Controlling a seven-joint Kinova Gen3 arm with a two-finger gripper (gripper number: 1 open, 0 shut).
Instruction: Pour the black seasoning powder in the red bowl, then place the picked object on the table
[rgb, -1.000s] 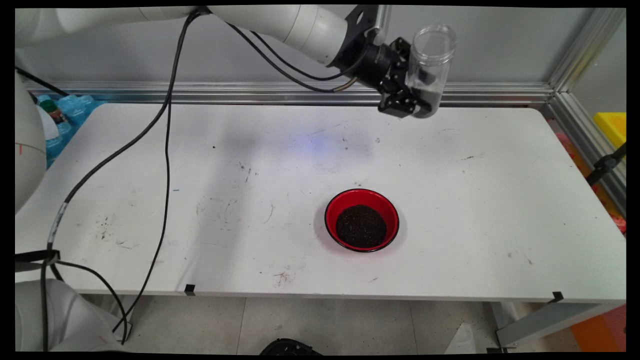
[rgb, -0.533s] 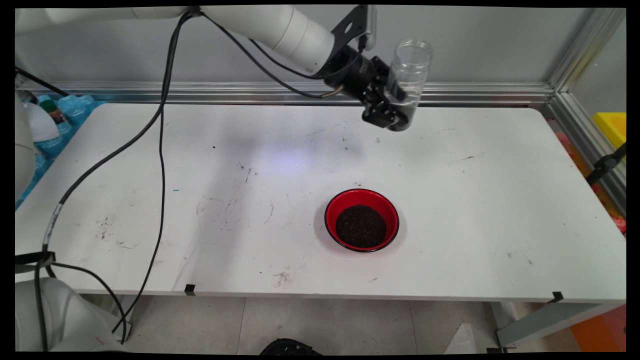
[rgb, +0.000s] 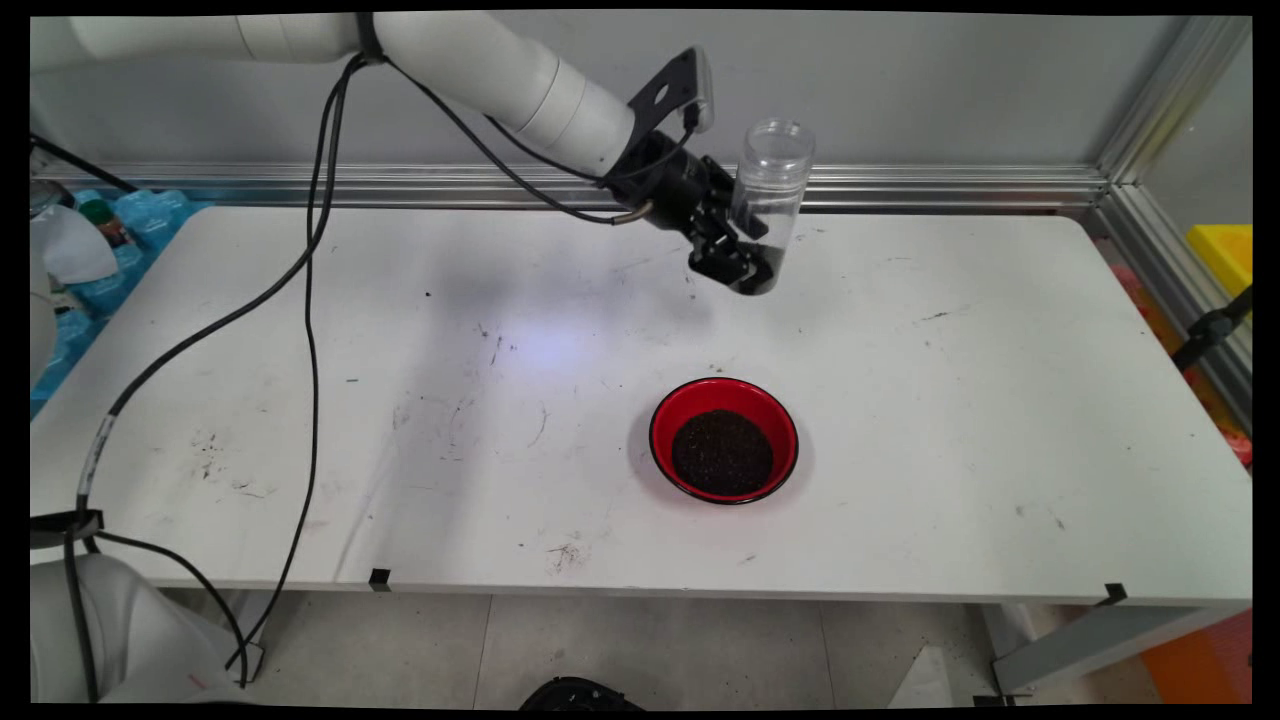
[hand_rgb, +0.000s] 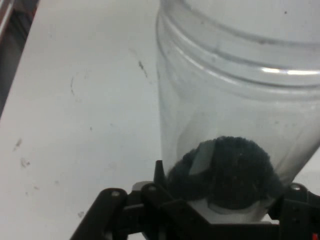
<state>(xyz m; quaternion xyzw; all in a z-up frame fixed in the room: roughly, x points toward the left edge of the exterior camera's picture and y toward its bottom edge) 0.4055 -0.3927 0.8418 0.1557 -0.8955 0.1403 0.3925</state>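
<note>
While raised above the far middle of the white desk (rgb: 900, 400), clamps the black gripper (rgb: 745, 262) around the lower part of a clear plastic jar (rgb: 765, 205), open mouth up and nearly upright, with a little dark granular stuff (hand_rgb: 225, 172) settled at its bottom. Holds the jar clear of the desk, well apart from a red bowl (rgb: 724, 440) that sits nearer the front edge and carries a mound of dark grounds (rgb: 722, 452). Trails black cables (rgb: 315, 300) from the arm down across the left side of the desk.
</note>
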